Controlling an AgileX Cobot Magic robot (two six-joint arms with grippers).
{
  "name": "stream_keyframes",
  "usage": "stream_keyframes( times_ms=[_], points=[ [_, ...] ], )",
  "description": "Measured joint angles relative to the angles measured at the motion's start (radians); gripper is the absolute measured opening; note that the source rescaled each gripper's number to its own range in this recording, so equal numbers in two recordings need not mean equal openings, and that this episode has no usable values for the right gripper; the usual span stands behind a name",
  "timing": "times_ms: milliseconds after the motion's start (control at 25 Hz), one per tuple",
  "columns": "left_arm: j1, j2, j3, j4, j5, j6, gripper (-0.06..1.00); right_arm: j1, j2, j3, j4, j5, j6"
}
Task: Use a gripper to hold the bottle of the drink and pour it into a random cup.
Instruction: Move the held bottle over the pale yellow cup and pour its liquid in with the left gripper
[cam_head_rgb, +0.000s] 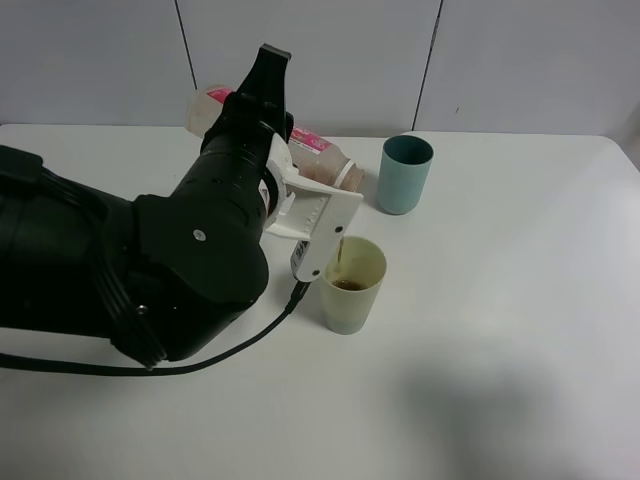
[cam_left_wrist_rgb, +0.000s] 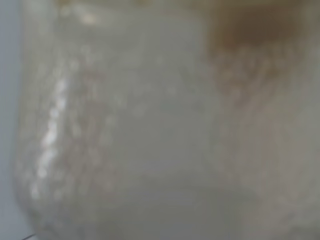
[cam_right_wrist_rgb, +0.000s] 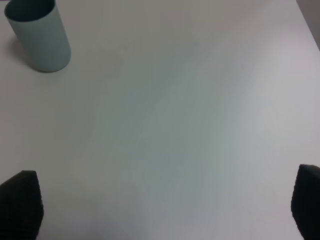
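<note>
The left gripper (cam_head_rgb: 318, 218) had its black jaws clamped on the bottle of the drink (cam_head_rgb: 326, 160), which lay tipped over with its wide tan neck pointing down and to the right, above the near-left rim of the cup (cam_head_rgb: 352, 290). A thin stream of brown liquid (cam_head_rgb: 342, 255) ran from the neck into the cup, where a shallow brown pool showed at the bottom. In the left wrist view the bottle's translucent wall (cam_left_wrist_rgb: 150, 125) filled the whole picture, blurred, with a brown patch at one edge.

The cup stood upright on the white table (cam_head_rgb: 500, 350), near the middle. The teal tumbler (cam_head_rgb: 405, 175) stood farther back and to the right, apart from it.

The right gripper (cam_right_wrist_rgb: 164, 202) hung above bare table with its two black fingertips (cam_right_wrist_rgb: 20, 205) spread wide, holding nothing; the teal tumbler (cam_right_wrist_rgb: 37, 35) stood well away from it.
</note>
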Motion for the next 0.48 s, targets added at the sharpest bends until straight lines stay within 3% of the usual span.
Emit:
stream_keyframes(
  times_ms=[480],
  points=[
    [0.000,0.000,0.000,0.000,0.001,0.000,0.00,0.000,0.000,0.000,0.000,0.000,0.000]
  ],
)
